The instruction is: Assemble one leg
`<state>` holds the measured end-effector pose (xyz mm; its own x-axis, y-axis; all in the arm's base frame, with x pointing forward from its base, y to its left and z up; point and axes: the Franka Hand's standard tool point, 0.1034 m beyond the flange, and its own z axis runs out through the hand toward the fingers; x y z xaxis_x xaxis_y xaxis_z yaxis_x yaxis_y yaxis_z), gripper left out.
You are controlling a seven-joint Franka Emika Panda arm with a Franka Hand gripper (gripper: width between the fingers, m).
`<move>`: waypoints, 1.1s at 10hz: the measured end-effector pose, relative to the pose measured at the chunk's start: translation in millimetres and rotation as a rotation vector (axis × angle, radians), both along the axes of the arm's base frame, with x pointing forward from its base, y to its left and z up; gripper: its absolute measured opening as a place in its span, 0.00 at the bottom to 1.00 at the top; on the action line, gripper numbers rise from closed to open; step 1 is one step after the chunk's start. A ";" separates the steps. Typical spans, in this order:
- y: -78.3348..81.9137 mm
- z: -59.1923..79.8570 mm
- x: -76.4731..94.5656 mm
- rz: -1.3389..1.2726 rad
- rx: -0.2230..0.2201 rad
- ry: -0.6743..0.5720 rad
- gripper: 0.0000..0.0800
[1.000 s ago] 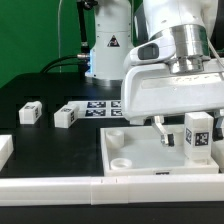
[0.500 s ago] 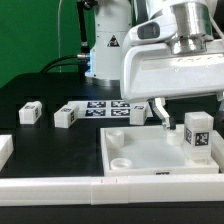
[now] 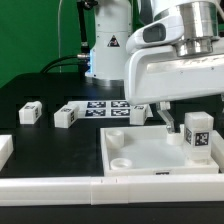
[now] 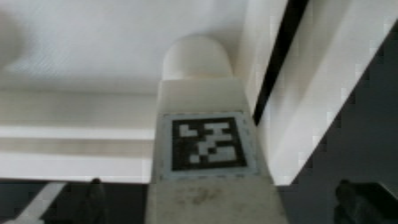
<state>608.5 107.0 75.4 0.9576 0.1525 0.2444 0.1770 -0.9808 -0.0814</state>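
1. The leg (image 3: 197,135) stands upright at the corner of the white panel (image 3: 145,152) on the exterior view's right, with its tag facing the camera. That pose suits a leg seated in a corner socket, though the leg hides its own base.
2. The pincer (image 4: 214,205) is spread apart. In the wrist view its fingers (image 4: 50,205) show dark on either side of the leg with a gap on each side, so nothing is clamped.
3. In the exterior view 1 dark finger hangs just beside the leg, above the panel; the other is hidden. I judge the wide stance leaves room either to close on the leg or to pull clear of it.
4. The panel acts as a shallow tray with a raised rim. Its 2 round sockets (image 3: 119,136) on the exterior view's left hold nothing.
5. 2 loose legs (image 3: 30,113) lie on the black tabletop (image 3: 50,140), well apart from the panel. A 3rd tagged block, likely another leg, is partly hidden by the arm's housing.
6. The marker board (image 3: 98,107) lies flat behind them, and the border rails (image 3: 60,187) run along the front edge.
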 end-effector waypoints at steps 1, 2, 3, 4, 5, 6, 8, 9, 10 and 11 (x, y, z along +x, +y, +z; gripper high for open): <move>-0.5 1.6 3.0 0.008 0.003 0.086 0.81; -1.7 0.8 1.7 0.016 0.003 0.171 0.81; -2.2 2.0 1.1 0.027 0.005 0.261 0.81; -5.0 1.5 8.3 0.026 0.007 0.248 0.81; -7.7 -1.2 6.7 0.021 0.006 0.244 0.81; -9.3 -3.3 5.0 0.019 0.005 0.245 0.76; -9.0 -3.2 5.2 0.018 0.006 0.245 0.54; -9.0 -3.2 5.2 0.018 0.006 0.245 0.54; -9.0 -3.2 5.2 0.018 0.006 0.245 0.36; -8.9 -3.2 5.2 0.015 0.006 0.246 0.36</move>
